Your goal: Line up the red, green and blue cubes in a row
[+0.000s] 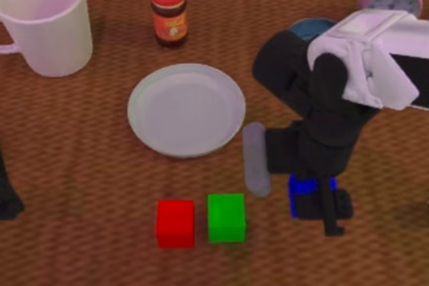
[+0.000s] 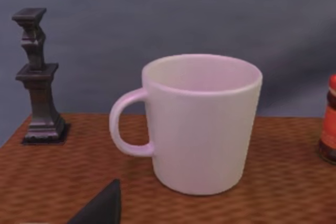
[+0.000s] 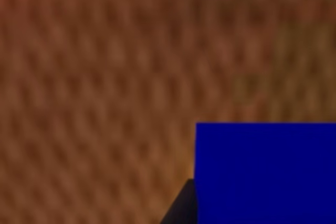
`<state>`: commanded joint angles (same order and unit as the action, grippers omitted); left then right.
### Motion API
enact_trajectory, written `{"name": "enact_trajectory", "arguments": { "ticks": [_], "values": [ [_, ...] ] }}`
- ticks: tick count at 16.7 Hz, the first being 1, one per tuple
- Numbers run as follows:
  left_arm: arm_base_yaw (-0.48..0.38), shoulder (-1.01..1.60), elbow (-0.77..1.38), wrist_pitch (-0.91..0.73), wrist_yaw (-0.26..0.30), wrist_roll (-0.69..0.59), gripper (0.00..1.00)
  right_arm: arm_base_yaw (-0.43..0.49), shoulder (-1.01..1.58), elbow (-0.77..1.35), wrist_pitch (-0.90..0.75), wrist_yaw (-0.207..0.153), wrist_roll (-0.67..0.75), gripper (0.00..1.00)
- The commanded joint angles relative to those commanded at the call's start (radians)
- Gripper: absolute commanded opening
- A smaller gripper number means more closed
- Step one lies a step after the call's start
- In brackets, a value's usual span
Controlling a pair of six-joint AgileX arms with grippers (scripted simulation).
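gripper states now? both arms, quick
Left end effector: parked at the table's left edge, cannot be told.
Right end effector: down over the blue cube; grip cannot be told.

Right arm built of bulky matte black segments, capped by a rounded white housing; black right gripper, slim black fingers; left arm black
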<state>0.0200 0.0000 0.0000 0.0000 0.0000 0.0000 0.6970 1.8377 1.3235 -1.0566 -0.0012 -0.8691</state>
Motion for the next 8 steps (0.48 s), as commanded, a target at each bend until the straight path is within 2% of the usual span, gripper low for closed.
{"name": "enact_trajectory", "arguments": {
  "ticks": [3,8],
  "values": [
    [0.0,0.0,0.0,0.0,0.0,0.0,1.0,-0.001,0.013,-0.027,0.041,0.001,0.002,0.0],
    [0.0,0.0,0.0,0.0,0.0,0.0,1.0,0.003,0.08,-0.14,0.226,0.0,0.0,0.0]
  ]
}}
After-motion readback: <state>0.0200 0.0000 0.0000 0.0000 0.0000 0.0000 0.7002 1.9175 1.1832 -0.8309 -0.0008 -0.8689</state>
